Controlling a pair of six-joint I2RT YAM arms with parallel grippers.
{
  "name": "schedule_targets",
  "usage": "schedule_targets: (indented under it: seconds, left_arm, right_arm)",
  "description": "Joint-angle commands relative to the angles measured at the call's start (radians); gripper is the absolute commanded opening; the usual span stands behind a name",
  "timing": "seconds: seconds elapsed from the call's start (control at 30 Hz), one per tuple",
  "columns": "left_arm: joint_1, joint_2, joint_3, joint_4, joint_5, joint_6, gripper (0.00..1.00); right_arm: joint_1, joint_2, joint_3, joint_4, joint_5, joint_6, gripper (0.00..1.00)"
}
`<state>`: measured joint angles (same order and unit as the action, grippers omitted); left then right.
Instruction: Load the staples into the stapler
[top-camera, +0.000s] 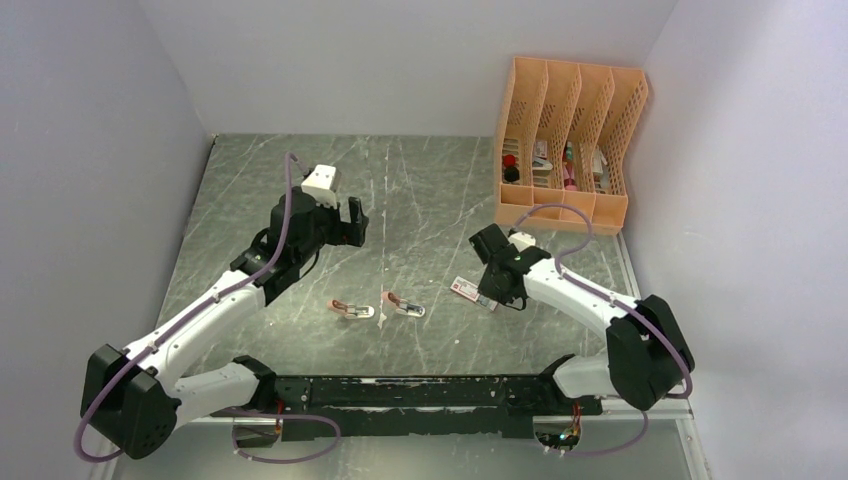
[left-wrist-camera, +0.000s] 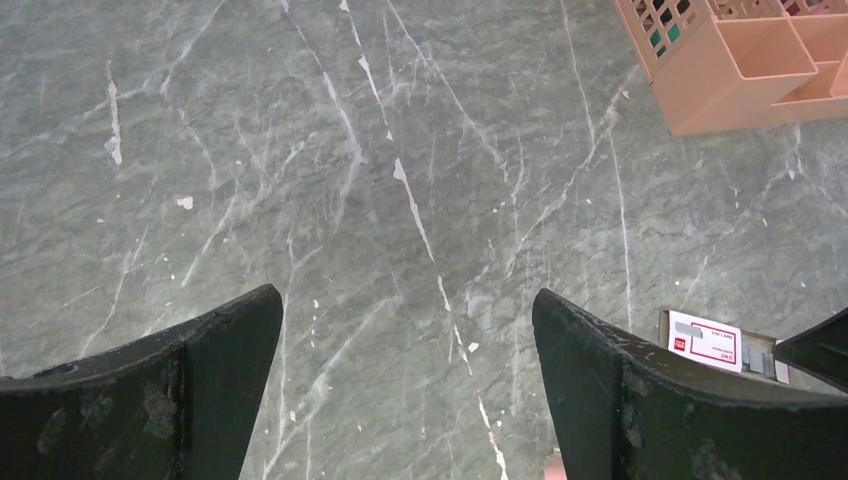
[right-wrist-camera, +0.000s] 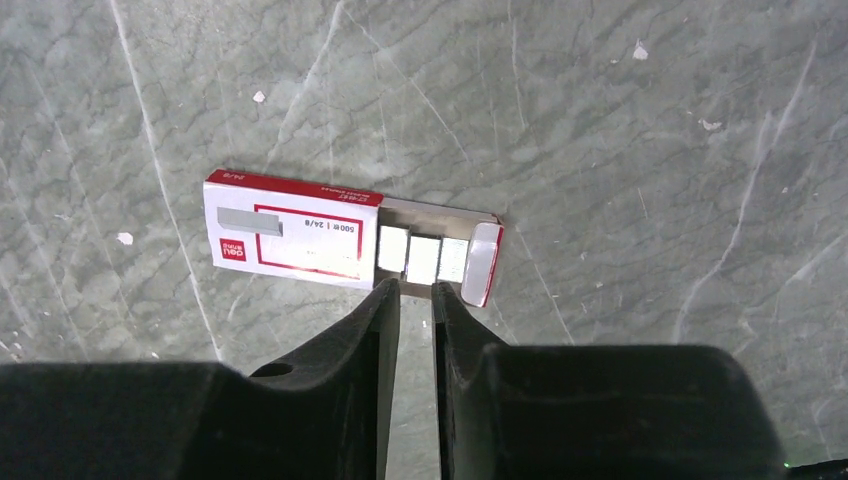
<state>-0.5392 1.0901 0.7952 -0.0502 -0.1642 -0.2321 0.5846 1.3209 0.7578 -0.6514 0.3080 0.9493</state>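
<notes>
Right wrist | staple box (right-wrist-camera: 290, 235) long axis left-right, tray (right-wrist-camera: 486, 262) out rightward | right claw (right-wrist-camera: 415, 288) barely parted, empty

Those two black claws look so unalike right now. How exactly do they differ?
The left gripper stands wide open, while the right gripper has its fingers nearly together, with only a narrow gap between them. The left gripper hangs over bare table, while the right gripper's tips sit at the slid-open end of the staple box. Both are black and two-fingered, with nothing seen between the fingers.
</notes>
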Motion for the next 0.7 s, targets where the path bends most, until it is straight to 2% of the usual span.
schedule_targets:
  seconds: [0.0,0.67]
  left_arm:
    - [0.008,-0.016,0.011,0.002,0.03,0.004,0.99]
    - [0.008,-0.025,0.01,-0.001,0.028,0.003,0.99]
  right_arm:
    - [0.009,0.02,-0.012,0.026,-0.007,0.018,0.24]
    - [0.015,0.082,-0.026,0.039,0.016,0.003,0.26]
